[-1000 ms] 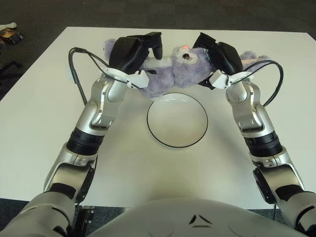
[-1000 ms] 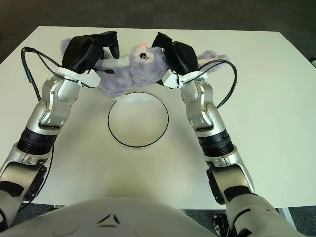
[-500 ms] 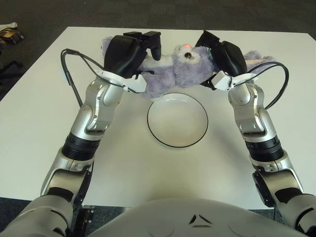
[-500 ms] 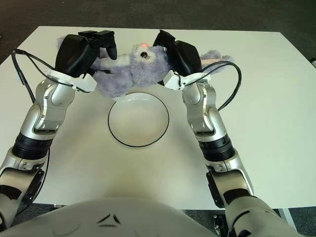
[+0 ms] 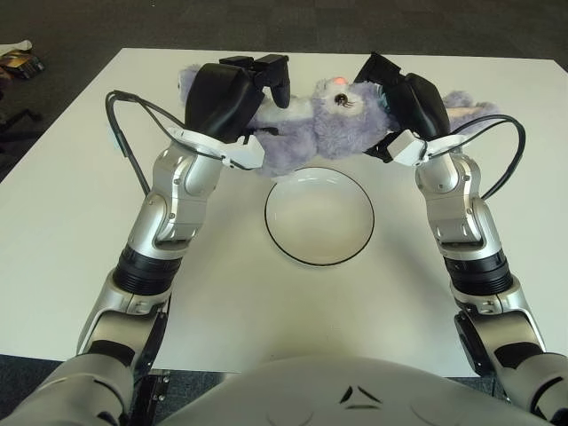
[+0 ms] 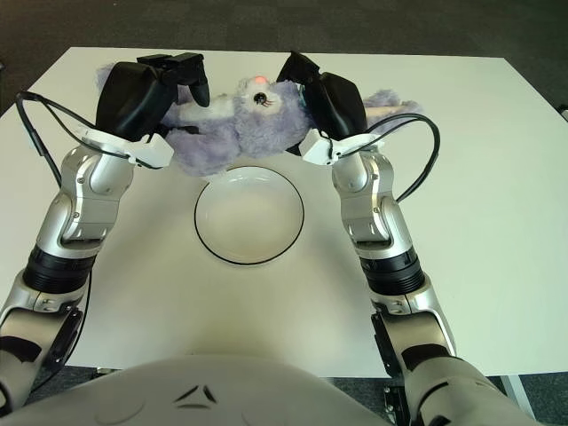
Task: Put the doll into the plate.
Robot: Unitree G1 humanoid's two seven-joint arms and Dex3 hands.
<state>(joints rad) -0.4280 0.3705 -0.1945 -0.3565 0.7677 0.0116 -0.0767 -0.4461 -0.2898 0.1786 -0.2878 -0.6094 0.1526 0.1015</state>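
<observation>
Gripping the doll point(image 5: 311, 129) from both sides, the left hand point(image 5: 235, 89) and right hand point(image 5: 404, 98) are clamping its purple fur and holding it just behind the plate point(image 5: 319, 216). Sitting on the white table point(image 5: 71, 222), the plate is holding nothing, and no writing is showing anywhere.

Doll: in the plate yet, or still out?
Out. The doll is held between the left hand and right hand beyond the far rim of the plate, whose inside shows bare.
</observation>
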